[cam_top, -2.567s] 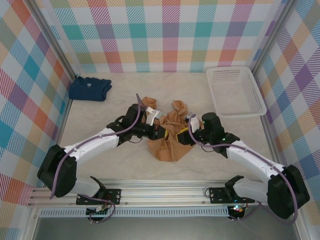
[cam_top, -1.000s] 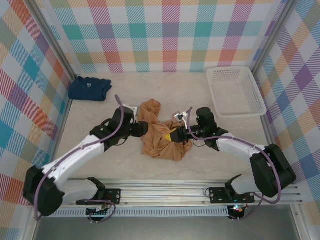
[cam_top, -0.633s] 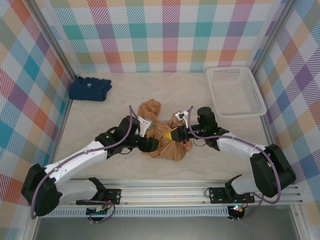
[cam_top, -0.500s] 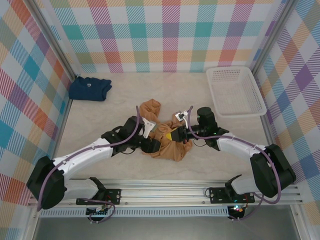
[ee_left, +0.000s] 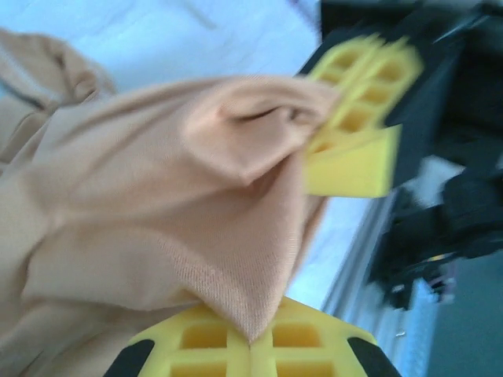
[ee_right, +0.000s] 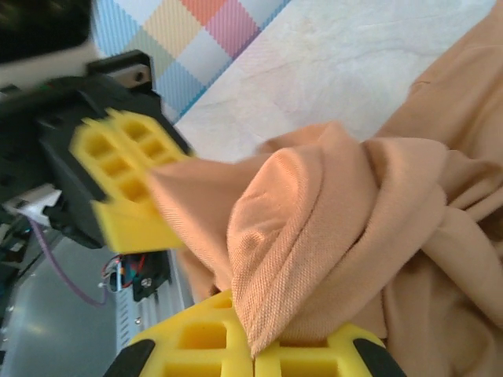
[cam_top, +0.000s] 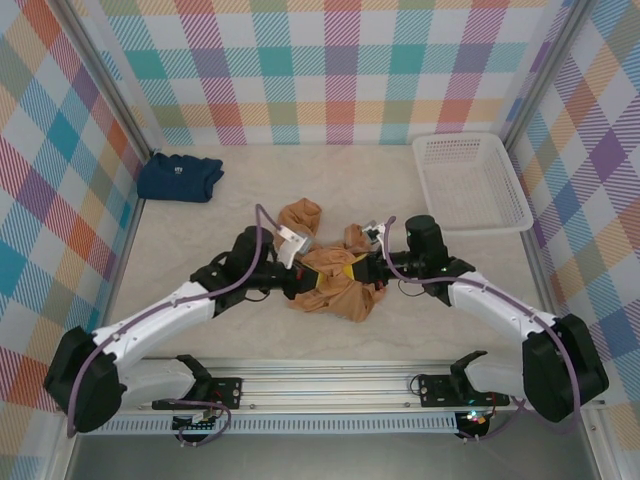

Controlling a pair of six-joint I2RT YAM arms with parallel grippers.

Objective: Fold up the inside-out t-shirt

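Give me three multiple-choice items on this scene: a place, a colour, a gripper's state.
1. Where is the white basket on the table?
A. near left
B. between the arms
C. far right

2. What colour is the folded shirt at the far left?
A. navy blue
B. red
C. white

3. What is the left gripper doing?
A. open above the table
B. shut on the tan t-shirt
C. shut on the basket rim

1 C, it stands by the far right wall.
2 A, the overhead view shows it dark blue.
3 B, the left wrist view shows tan cloth pinched in its closed jaws.
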